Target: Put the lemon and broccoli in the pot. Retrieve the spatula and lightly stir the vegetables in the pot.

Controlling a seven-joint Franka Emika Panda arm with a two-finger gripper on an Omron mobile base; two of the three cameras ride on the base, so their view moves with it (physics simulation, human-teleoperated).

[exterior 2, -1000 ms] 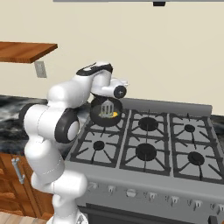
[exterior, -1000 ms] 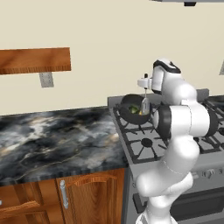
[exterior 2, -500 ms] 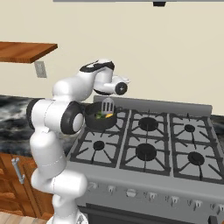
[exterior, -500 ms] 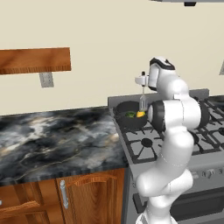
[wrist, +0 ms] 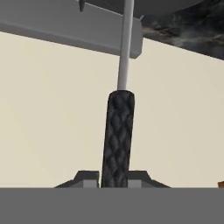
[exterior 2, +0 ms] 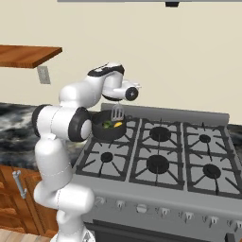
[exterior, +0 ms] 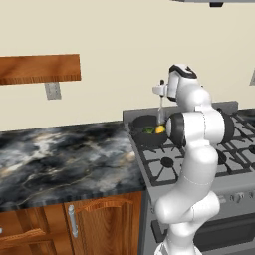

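One pot (exterior: 142, 135) with one lemon (exterior: 160, 129), one broccoli (exterior: 149, 130); jaws clamped on one spatula (exterior 2: 117, 112).

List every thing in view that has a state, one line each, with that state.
gripper: jaws shut on the spatula's black handle.
spatula: held upright, slotted head down over the pot.
pot: on the stove's rear left burner, holding both vegetables.
lemon: inside the pot.
broccoli: inside the pot, beside the lemon.
cabinet door: closed.

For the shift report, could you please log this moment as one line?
gripper: shut on spatula | spatula: upright over pot | pot: back-left burner, holds lemon, broccoli | phase: stirring
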